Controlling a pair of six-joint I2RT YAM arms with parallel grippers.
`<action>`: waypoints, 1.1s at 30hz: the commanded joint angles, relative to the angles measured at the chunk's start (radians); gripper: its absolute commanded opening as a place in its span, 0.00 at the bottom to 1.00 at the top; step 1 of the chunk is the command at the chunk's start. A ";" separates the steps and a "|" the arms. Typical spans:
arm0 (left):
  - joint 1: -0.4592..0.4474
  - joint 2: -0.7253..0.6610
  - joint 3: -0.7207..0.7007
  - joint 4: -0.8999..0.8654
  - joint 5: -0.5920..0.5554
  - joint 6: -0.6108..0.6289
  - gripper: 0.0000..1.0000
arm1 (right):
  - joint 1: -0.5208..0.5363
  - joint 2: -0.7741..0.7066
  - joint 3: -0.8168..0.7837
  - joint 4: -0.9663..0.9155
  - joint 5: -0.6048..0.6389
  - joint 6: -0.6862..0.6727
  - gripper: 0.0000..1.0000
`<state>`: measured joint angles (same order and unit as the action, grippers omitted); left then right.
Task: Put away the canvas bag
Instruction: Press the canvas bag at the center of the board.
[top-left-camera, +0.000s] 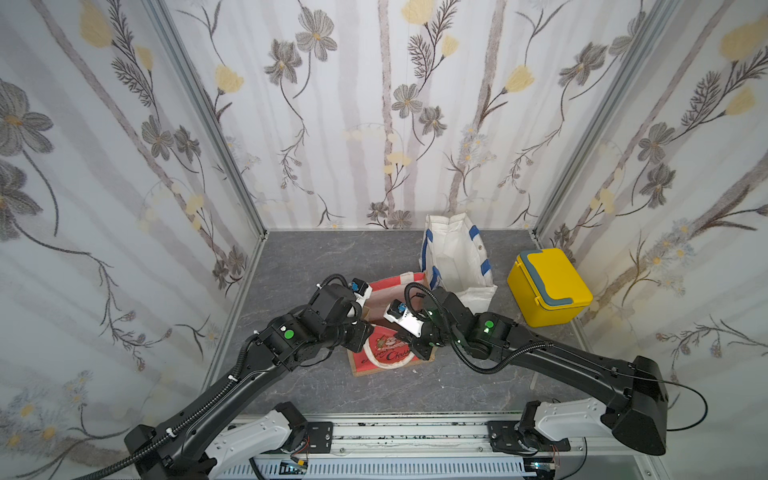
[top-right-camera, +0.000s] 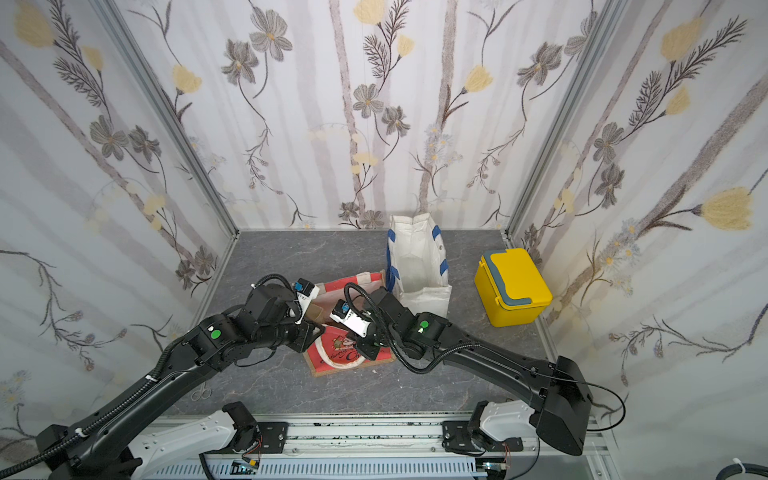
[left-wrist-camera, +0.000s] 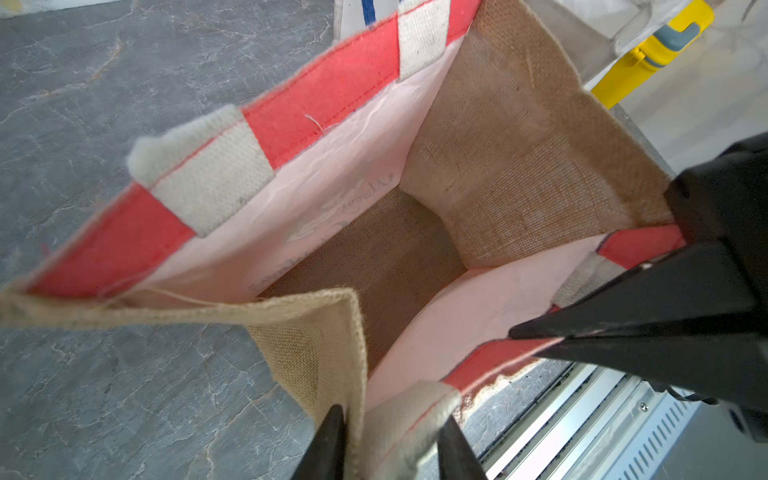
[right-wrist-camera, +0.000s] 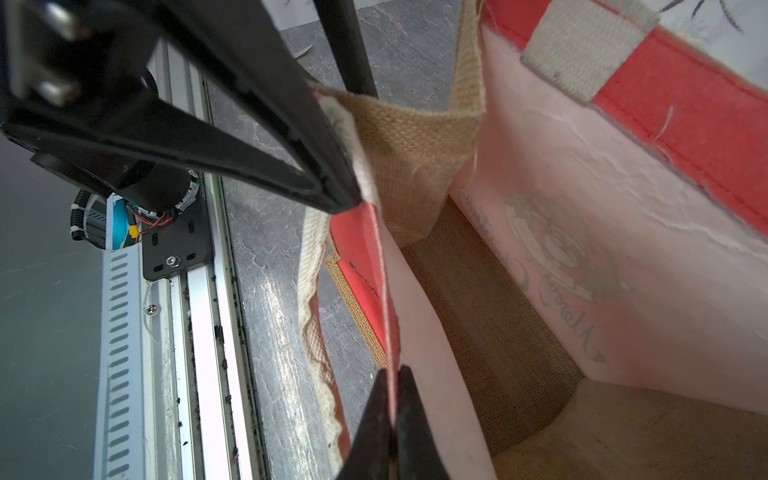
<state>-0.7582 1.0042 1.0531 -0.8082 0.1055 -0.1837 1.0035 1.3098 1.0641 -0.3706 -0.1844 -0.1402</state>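
Canvas bag (top-left-camera: 386, 355) sat open at the middle of the table (top-left-camera: 307, 266), just in front of a white tote (top-left-camera: 457, 257). The right gripper (right-wrist-camera: 392, 374) pinched its red rim tight. The left gripper (left-wrist-camera: 392, 415) was closing on 1 corner, jute panel and white strap between its fingers.

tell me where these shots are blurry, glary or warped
Both top views: wide-angle warp, the frame posts lean outward, lighting even. Left wrist view: red jute bag mostly sharp, left end effector and yellow cooler box soft. Right wrist view: glare on the table, left end effector blurred up close, right end effector soft.
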 joint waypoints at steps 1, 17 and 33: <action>-0.004 0.014 0.017 -0.009 -0.012 0.046 0.30 | -0.009 -0.014 -0.004 0.006 -0.039 -0.019 0.07; -0.004 -0.063 -0.102 0.162 0.048 0.197 0.00 | -0.014 -0.018 0.009 0.194 -0.081 -0.295 0.68; -0.004 -0.124 -0.117 0.169 0.068 0.189 0.00 | -0.040 0.200 0.191 0.087 -0.175 -0.491 0.58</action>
<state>-0.7616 0.8860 0.9375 -0.7002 0.1448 -0.0292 0.9661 1.4925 1.2518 -0.2653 -0.3660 -0.5961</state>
